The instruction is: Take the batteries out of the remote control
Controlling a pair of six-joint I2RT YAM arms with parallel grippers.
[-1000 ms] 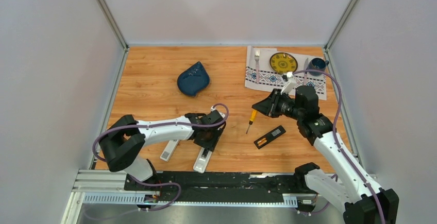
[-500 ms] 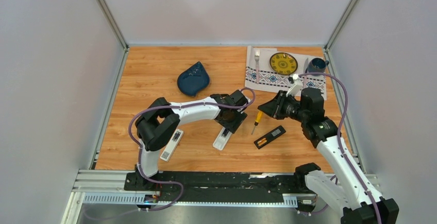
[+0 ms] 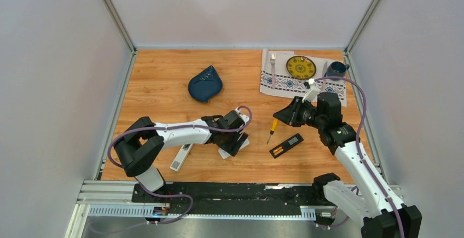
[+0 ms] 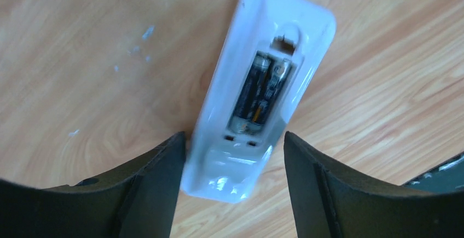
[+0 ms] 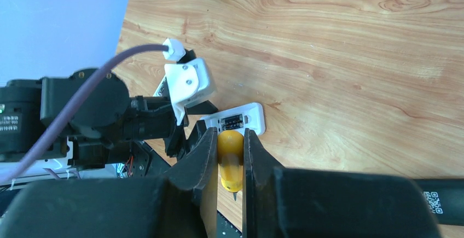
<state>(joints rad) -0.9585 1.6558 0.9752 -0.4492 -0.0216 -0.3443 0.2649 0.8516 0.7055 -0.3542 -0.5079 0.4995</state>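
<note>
Straddling the end of the white remote point(image 4: 221, 106), the left hand point(image 4: 234, 139) has its fingers spread, one close on each side of the casing, gripping nothing. The remote lies back-up on the counter point(image 4: 82, 57) with its bay uncovered. Its long axis runs straight out from the hand, tilted a little right in the wrist view. Two dark batteries point(image 4: 261, 97) sit side by side in the bay, lengthwise along the remote, just beyond the fingertips. The right hand point(image 5: 230, 139) is clamped on the orange screwdriver point(image 5: 230, 164), right of the remote and apart from it, fingers aimed left toward it. The left hand is nearer, but I judge the prying falls to the screwdriver, coming in from the right.
</note>
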